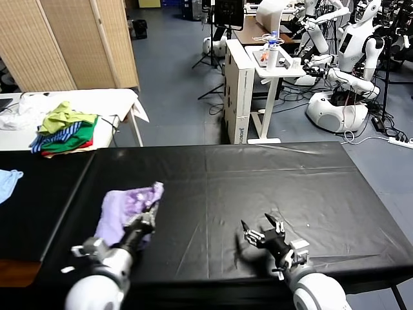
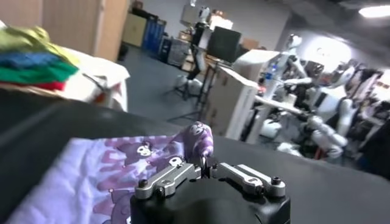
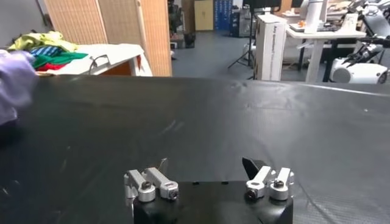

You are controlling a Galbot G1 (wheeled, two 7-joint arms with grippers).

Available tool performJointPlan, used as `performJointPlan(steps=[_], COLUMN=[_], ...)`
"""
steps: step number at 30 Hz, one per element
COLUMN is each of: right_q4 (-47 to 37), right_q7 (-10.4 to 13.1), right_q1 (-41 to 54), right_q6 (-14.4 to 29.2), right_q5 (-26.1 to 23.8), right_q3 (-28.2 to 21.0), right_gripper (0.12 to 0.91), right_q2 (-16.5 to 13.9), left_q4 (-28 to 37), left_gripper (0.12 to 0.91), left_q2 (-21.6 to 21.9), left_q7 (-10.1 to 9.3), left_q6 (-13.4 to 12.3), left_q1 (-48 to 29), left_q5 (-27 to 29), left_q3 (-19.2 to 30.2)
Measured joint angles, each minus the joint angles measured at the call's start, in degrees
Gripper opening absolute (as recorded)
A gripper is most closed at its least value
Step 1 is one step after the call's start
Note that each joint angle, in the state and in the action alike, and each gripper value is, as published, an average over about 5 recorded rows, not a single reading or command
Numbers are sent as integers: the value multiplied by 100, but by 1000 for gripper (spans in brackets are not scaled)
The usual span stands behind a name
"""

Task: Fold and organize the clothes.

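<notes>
The clothes are one pale lavender T-shirt with a purple print, lying bunched on the left part of the black table. My left gripper is at the shirt's right edge, shut on a raised fold of the fabric. In the left wrist view the jaws meet on a lifted tip of printed cloth, and the rest of the shirt spreads flat to the left. My right gripper hovers low over bare table at the front centre-right, open and empty. The shirt shows at the left edge in that view.
A green, yellow, striped and red pile of garments rests on a white table behind at the left. A light blue cloth lies at the far left edge. Other robots and desks stand beyond the table's back edge.
</notes>
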Motion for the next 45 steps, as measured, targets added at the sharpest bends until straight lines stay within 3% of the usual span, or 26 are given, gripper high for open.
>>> performJointPlan(steps=[7, 13, 16, 21, 25, 28, 36, 39, 45], right_q4=[-16, 23, 59, 57, -38, -166, -569, -691, -856], right_q7=[5, 10, 94, 361, 526, 571, 649, 662, 646], right_q1=[12, 42, 124, 360, 642, 896, 1415, 1467, 1538], right_q6=[-4, -80, -230, -542, -664, -684, -702, -692, -685], right_q5=[1, 197, 554, 1378, 1892, 2050, 2078, 2075, 2074], right_q3=[-11, -90, -176, -396, -674, -961, -1656, -1757, -1845], right_gripper=[907, 907, 907, 907, 907, 907, 901, 810, 446], right_q2=[10, -11, -75, -161, -155, -99, 112, 157, 250], left_q4=[319, 589, 648, 579, 421, 330, 77, -28, -227], left_gripper=[170, 185, 300, 622, 836, 897, 907, 907, 907], left_q2=[-596, -870, -907, -868, -710, -516, -19, 43, 115], left_q7=[39, 163, 235, 469, 601, 632, 698, 703, 717], left_q6=[-9, -76, -94, -60, -113, -234, -460, -509, -585], left_q1=[-205, -256, -252, -181, -135, -120, 156, 298, 514], left_q5=[89, 572, 651, 488, 561, 783, 1256, 1364, 1456], left_q3=[561, 799, 848, 819, 674, 505, 30, -97, -334])
